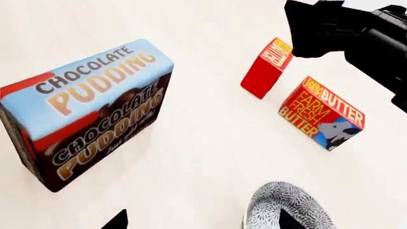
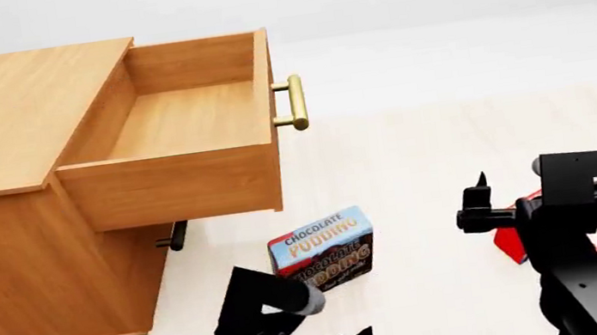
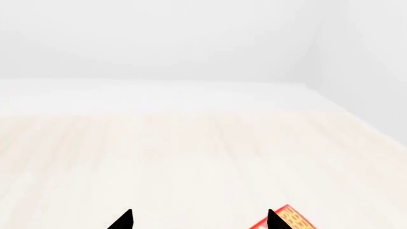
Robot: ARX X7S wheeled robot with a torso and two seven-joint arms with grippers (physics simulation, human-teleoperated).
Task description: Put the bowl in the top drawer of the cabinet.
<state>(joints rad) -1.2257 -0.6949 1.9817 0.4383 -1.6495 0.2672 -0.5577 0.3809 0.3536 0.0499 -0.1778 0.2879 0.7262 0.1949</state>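
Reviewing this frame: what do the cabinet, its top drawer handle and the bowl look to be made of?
The cabinet: light-brown wood, matte, faint grain on its flat top. The handle on the open top drawer: brass-like metal, with a glossy gold sheen. The bowl: probably glazed ceramic, white with fine grey-blue speckling; only part shows, so this is uncertain.

Light-brown wooden cabinet (image 2: 10, 171) at left, its deep top drawer (image 2: 185, 139) pulled fully open, brass bar handle (image 2: 293, 103) on front. Blue-and-brown chocolate pudding box (image 2: 323, 251) on pale floor below the drawer. Black right gripper (image 2: 476, 200) raised near a red box (image 2: 509, 245).
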